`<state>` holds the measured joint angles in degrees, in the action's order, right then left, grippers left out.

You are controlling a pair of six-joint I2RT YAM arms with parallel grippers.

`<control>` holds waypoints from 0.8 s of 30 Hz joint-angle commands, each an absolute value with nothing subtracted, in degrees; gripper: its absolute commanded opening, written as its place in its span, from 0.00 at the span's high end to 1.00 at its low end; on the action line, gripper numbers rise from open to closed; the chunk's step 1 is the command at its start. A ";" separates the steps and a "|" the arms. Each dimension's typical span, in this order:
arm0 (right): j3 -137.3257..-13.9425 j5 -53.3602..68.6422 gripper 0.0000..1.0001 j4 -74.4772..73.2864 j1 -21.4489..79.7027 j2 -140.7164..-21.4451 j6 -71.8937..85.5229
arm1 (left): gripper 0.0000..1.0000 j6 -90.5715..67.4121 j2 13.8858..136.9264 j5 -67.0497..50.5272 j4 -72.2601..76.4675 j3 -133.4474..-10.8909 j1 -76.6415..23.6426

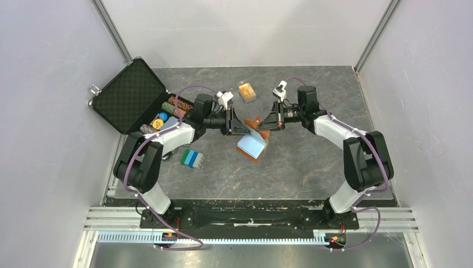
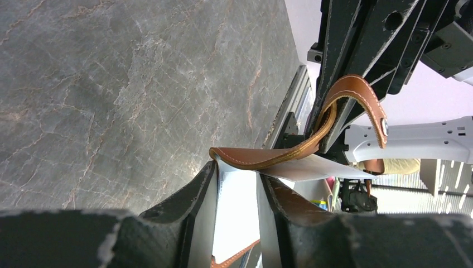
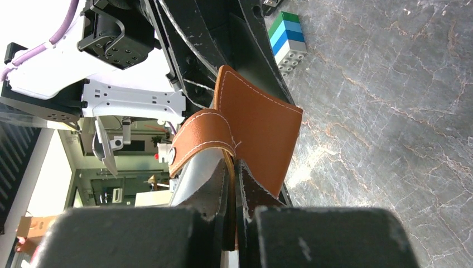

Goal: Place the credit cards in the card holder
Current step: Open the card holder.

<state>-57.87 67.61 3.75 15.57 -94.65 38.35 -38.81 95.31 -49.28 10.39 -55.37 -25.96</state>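
The tan-brown card holder (image 1: 260,126) hangs between my two grippers above the middle of the table, opened, its pale blue inside (image 1: 251,147) facing up and toward me. My left gripper (image 1: 236,124) is part open at its left side; in the left wrist view (image 2: 237,170) the pale panel fills the gap between the fingers and the brown edge (image 2: 262,158) curls across the tips. My right gripper (image 1: 269,123) is shut on the brown flap beside the snap tab (image 3: 262,128). A small stack of orange credit cards (image 1: 247,92) lies on the table behind the grippers. No dark cards show.
An open black foam-lined case (image 1: 131,95) stands at the back left, with round poker chips (image 1: 167,110) inside it. A blue-green-white striped block (image 1: 192,159) lies front left and also shows in the right wrist view (image 3: 287,36). Metal posts and walls bound the table.
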 commanded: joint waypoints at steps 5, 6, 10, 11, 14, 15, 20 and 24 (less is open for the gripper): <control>-57.13 68.97 1.00 5.01 16.74 -97.64 39.04 | 0.54 -37.70 92.12 -51.54 10.53 -57.86 -26.02; -57.15 69.35 1.00 5.31 16.93 -97.69 39.15 | 0.50 -36.32 91.98 -50.86 9.21 -58.28 -26.02; -57.21 70.14 1.00 5.61 18.27 -97.32 39.19 | 0.44 -33.90 92.81 -50.59 6.01 -60.03 -26.06; -57.13 70.30 1.00 5.79 18.76 -97.30 39.23 | 0.43 -33.45 93.24 -50.71 5.53 -60.69 -26.07; -57.12 70.64 1.00 6.06 19.85 -97.12 39.27 | 0.40 -32.39 94.12 -50.72 4.67 -62.15 -26.04; -57.09 70.62 1.00 6.08 19.91 -97.09 39.33 | 0.39 -32.16 94.29 -50.56 4.55 -62.50 -26.03; -57.45 70.90 1.00 6.23 20.00 -97.25 39.77 | 0.37 -27.83 94.94 -49.24 -1.92 -65.85 -26.02; -57.87 70.81 1.00 6.42 19.98 -97.76 40.32 | 0.35 -23.00 95.00 -47.57 -8.68 -68.75 -26.02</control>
